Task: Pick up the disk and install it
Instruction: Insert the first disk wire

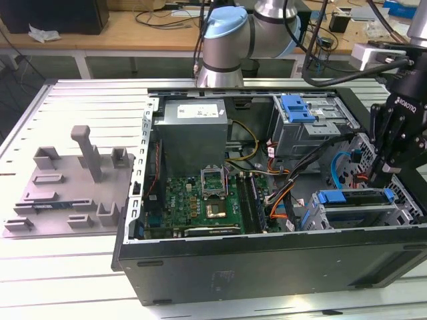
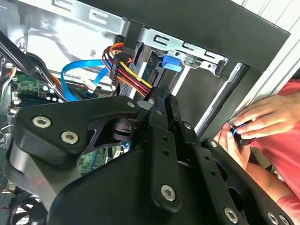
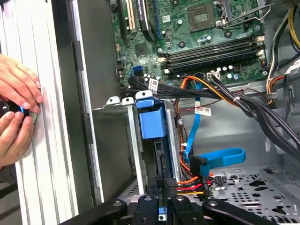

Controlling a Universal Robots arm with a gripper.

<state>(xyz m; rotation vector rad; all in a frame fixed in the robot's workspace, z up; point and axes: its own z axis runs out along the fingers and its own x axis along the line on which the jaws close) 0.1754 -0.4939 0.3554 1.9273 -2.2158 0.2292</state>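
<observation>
Alignment matters most here, I judge; the gripper (image 1: 379, 177) hangs at one end of the disk (image 1: 353, 196) in the drive cage (image 1: 347, 217); pressure should run straight along the slot; whether it clamps the disk, I cannot tell.

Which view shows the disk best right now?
Exterior view: the disk lies full-length in the drive cage, beside the gripper. First wrist view shows it edge-on; second wrist view a blue sliver.
</observation>
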